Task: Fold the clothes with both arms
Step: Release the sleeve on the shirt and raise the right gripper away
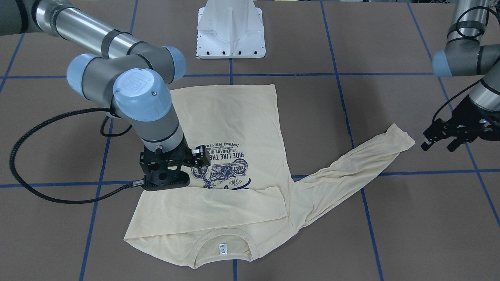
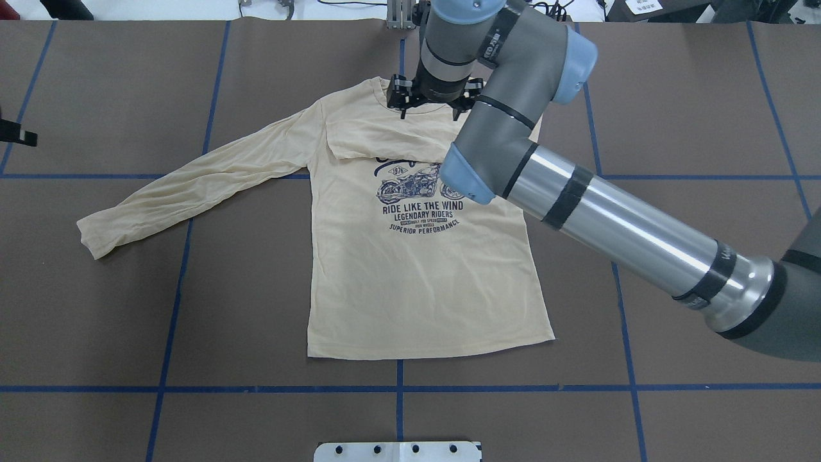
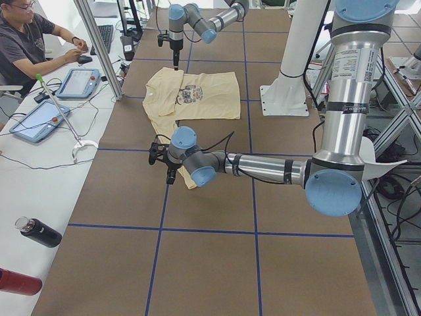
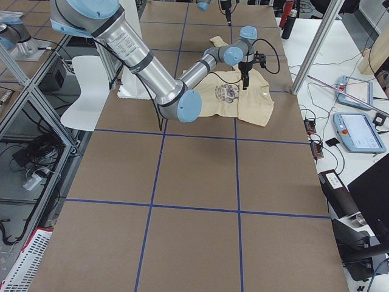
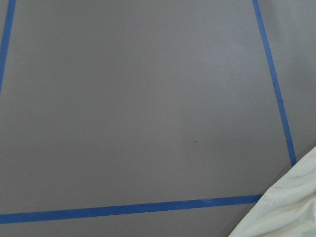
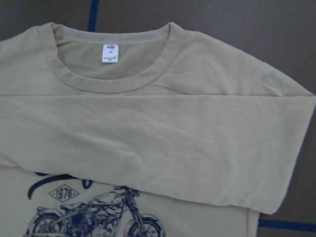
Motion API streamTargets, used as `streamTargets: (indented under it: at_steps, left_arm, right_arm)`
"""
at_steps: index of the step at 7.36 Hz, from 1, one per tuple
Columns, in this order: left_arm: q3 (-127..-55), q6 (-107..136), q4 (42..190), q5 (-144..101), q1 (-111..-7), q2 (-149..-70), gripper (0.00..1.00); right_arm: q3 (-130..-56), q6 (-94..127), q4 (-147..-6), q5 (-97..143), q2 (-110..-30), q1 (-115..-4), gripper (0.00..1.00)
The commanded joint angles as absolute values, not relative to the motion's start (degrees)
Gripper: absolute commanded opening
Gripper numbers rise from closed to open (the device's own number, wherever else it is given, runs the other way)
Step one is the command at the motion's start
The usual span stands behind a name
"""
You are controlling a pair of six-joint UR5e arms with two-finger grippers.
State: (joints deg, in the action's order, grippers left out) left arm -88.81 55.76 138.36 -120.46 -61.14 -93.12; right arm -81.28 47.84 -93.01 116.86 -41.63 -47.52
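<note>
**A:** Shirt flat on table, print up. Front view: one sleeve already folded across the chest, other sleeve stretched out sideways. Which step?

**B:** Second sleeve fold, by my reading. Left gripper sits just beside that cuff, jaws parted, empty. Next move: drop onto the cuff, pinch, carry it across.

**A:** Overhead?

**B:** Right gripper over the shirt's collar end, fingers spread wide, gripping nothing. It isn't touching cloth.

**A:** Wrist cameras?

**B:** Left: bare table, cuff at frame corner. Right: folded sleeve below neck tag; no fingers visible.
</note>
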Motion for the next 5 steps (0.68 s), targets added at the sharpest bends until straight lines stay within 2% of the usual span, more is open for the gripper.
streamTargets:
  at_steps: [1,3,5]
  left_arm:
    - [-91.5,67.8,138.6,-109.8,-51.3,-90.9,0.99]
    - [-91.0,67.2,138.7,-108.0,-50.0,-88.3,0.99]
    - [-90.8,66.9,138.6,-107.8,-49.9,-87.5,0.98]
  right_arm:
    - [-88.2,34.9,-108.5,117.9,-44.0,-51.4,1.0]
    - [-97.9,30.5,-108.1,123.6,-54.1,-54.6,1.0]
    - [-98.5,31.0,-106.6,125.2,-55.5,-55.0,1.0]
